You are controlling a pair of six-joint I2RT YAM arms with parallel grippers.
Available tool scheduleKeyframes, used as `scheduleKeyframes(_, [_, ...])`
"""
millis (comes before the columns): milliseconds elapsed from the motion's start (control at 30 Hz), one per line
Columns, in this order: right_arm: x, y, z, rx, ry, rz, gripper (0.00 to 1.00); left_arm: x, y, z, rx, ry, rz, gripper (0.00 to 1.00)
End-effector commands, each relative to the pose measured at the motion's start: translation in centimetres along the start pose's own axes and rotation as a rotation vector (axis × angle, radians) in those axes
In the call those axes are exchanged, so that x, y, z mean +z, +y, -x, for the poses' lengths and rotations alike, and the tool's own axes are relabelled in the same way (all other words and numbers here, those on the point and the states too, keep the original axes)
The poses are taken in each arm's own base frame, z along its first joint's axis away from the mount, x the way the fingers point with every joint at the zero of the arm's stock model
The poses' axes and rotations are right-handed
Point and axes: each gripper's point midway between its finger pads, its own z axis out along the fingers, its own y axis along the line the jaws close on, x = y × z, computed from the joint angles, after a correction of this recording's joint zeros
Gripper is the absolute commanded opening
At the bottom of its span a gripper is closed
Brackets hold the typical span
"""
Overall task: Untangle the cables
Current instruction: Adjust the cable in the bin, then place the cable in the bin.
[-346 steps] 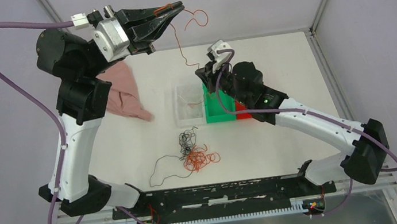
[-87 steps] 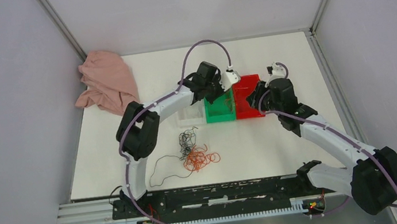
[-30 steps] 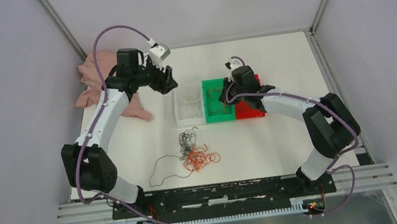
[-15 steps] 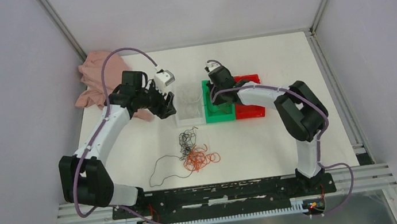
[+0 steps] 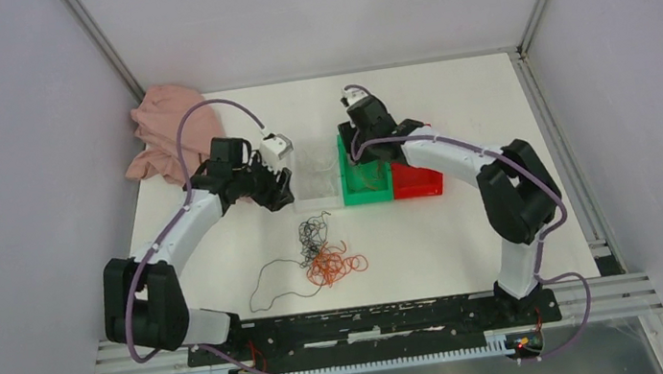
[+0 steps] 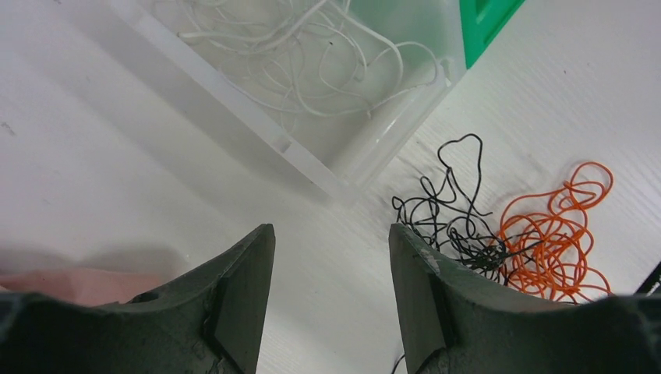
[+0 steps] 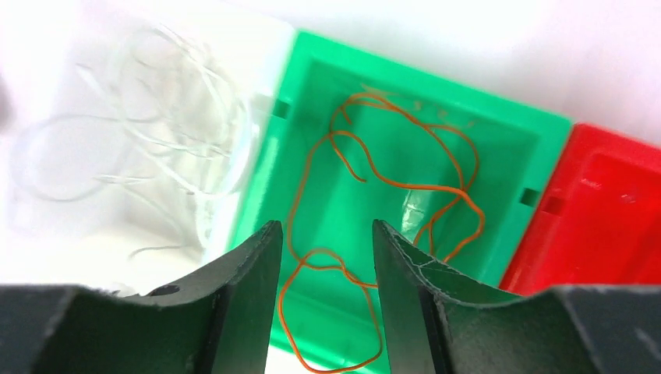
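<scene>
Light: was bright and even.
Shadows: were soft and faint.
Glare: washed out the clear bin (image 7: 78,226), right wrist view.
Focus: was sharp overhead.

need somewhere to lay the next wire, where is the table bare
Bare: the near patch between the cable tangle and the right arm; the far strip behind the bins, right of the pink cloth. Crowded: from the clear bin to the tangle.

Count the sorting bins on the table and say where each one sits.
3. They stand in one row: the clear bin at the left end, the green bin in the middle, and the red bin at the right end, partly covered. No others show.
</scene>
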Motion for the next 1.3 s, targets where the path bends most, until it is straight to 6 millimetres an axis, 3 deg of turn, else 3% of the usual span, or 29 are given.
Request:
scheduleKeyframes(0, [-5.7,2.2,6.4,0.036,-0.147,0.091,0.53,0.8,2.3,2.5,-0.023,-0.108,0.1,0.63])
scheduleKeyframes(100, [-7.2,2.3,6.7,0.039,-0.148,0.108,0.54,1.7,2.8,2.5,-0.036,-0.117,0.107,0.62])
scheduleKeyframes(267, [-9.4,1.0,6.8,0.063,-0.166,0.102,0.53,3.3,4.4,1.9,-0.051,-0.092,0.141,0.61])
scheduleKeyframes(500, [-10.7,-4.3,5.1,0.146,-0.169,0.032,0.54,4.6,6.3,1.8,-0.042,-0.091,0.199,0.59])
scheduleKeyframes(600, [-11.2,-5.5,4.1,0.174,-0.179,0.031,0.54,4.7,6.8,2.5,-0.037,-0.111,0.212,0.59])
scheduleKeyframes(833, [-12.5,-5.3,2.0,0.191,-0.185,0.076,0.54,4.6,7.9,4.3,-0.041,-0.127,0.234,0.59])
scheduleKeyframes(933, [-13.5,-4.2,1.0,0.174,-0.199,0.119,0.54,3.3,7.7,5.0,-0.017,-0.131,0.242,0.63])
scheduleKeyframes(1033, [-14.7,-1.8,0.1,0.12,-0.205,0.177,0.54,0.8,7.2,6.4,0.021,-0.125,0.235,0.7])
scheduleKeyframes(1133, [-15.5,2.2,-2.0,0.081,-0.172,0.294,0.53,-1.9,6.4,7.3,0.048,-0.139,0.216,0.75])
scheduleKeyframes(1200, [-15.5,5.1,-4.2,0.049,-0.134,0.37,0.53,-3.6,5.9,7.6,0.071,-0.161,0.21,0.98])
scheduleKeyframes(1267, [-15.4,7.9,-6.7,-0.006,-0.093,0.435,0.53,-5.1,6.0,7.7,0.09,-0.175,0.238,0.99])
